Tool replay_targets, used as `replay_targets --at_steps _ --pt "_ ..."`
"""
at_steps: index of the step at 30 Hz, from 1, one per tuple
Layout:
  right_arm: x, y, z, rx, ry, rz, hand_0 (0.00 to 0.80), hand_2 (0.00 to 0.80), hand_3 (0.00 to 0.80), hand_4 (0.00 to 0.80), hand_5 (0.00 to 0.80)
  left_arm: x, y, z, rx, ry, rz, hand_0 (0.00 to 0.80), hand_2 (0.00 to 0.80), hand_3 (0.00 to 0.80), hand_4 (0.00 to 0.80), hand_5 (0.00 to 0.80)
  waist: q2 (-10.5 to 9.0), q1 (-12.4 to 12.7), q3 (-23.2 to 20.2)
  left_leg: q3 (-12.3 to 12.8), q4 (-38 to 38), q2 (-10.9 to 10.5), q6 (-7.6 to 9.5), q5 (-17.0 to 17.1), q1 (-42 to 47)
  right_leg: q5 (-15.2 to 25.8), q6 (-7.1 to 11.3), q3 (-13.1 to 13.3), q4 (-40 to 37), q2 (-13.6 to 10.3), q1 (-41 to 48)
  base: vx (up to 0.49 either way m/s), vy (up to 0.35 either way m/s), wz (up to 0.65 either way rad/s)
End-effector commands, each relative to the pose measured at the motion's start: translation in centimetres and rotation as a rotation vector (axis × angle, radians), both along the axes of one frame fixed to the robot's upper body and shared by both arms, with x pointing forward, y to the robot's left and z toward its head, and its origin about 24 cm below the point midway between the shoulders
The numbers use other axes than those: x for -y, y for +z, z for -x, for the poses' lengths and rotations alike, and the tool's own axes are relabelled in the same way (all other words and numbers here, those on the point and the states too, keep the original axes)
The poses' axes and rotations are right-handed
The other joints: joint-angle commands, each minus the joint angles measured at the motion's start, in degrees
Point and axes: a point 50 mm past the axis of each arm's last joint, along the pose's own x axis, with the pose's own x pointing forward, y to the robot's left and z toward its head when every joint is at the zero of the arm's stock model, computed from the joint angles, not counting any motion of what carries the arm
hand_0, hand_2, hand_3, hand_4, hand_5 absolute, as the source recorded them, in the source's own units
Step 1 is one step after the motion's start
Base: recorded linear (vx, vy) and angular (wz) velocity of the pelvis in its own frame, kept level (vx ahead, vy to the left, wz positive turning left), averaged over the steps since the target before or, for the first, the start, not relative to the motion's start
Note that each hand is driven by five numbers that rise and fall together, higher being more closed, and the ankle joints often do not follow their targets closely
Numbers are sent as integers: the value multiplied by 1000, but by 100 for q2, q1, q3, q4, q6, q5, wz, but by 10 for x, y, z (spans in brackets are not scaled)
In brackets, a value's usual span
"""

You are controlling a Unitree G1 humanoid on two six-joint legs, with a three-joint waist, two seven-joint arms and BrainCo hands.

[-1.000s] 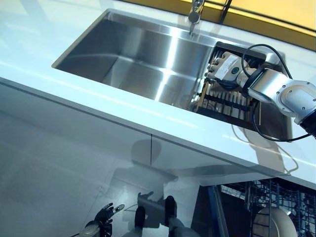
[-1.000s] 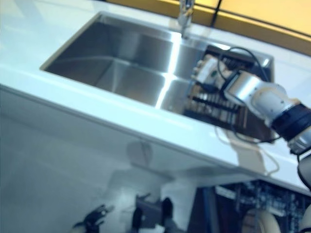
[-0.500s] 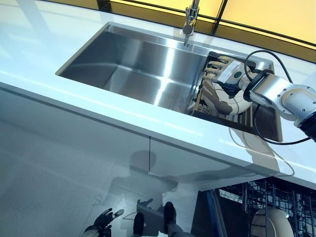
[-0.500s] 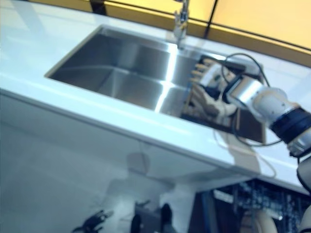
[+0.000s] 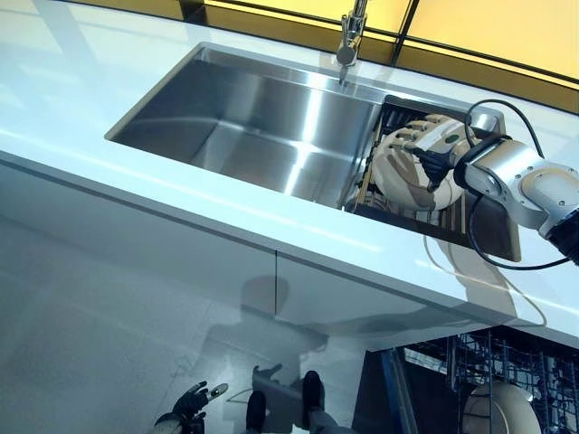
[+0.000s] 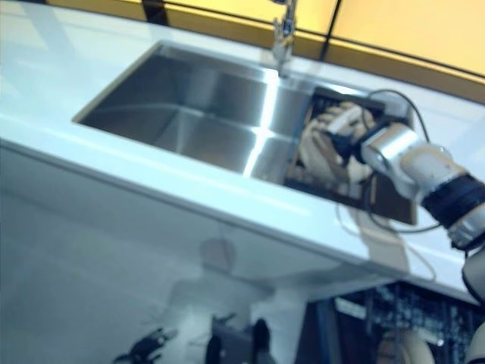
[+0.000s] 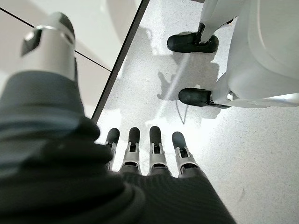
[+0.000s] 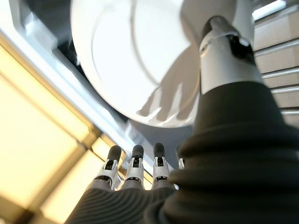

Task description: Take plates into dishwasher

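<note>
- Right hand (image 5: pixel 432 143) down in the dark wire dish rack (image 5: pixel 425 194) at the right end of the stainless steel sink (image 5: pixel 262 117), fingers relaxed and straight, not wrapped around anything
- Round white plate (image 8: pixel 135 60) lying tilted on that rack, right in front of the palm; thumb (image 8: pixel 224 51) just beside its rim, can't tell if actually touching
- Another white plate (image 5: pixel 493 409) sitting in the open dishwasher's wire basket (image 5: pixel 507 362) below the glossy white surface (image 5: pixel 136 172)
- Left hand (image 7: pixel 149 154) hanging low over the pale floor (image 7: pixel 252 154), fingers straight, holding nothing
- Chrome faucet (image 5: pixel 351 32) at the sink's back edge
</note>
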Motion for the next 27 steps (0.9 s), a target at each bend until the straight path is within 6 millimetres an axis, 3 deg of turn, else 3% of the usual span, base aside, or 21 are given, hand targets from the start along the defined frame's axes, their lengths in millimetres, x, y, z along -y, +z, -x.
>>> replay_targets --at_steps 1,12,23,27 --pt "22 16 2 51 -122 -106 0 0 0 0 0 -4 0 -1 0 -5 -6 0 0 0 0 0 -40 -69 -19 -11 -147 244 -147 94 -206 -453 606 -174 102 -296 420 0 0 0" --pt "57 -18 13 -13 -220 -310 0 0 0 0 0 -7 1 0 12 8 -9 0 0 0 0 0 -113 -213 12 110 -147 281 -141 60 -127 -435 613 -92 116 -262 446 0 0 -1" --pt "57 -50 25 -38 -181 -325 0 0 0 0 0 -7 -1 3 14 42 -3 0 0 0 0 0 -121 -353 9 229 -147 301 -117 20 -43 -430 616 -26 112 -239 497 -2 5 -5" --pt "53 -50 28 22 -137 -309 0 0 0 0 0 -7 -1 3 18 49 -2 0 0 0 0 0 -106 -354 28 228 -147 292 -102 20 -55 -418 622 -18 103 -241 490 0 0 0"
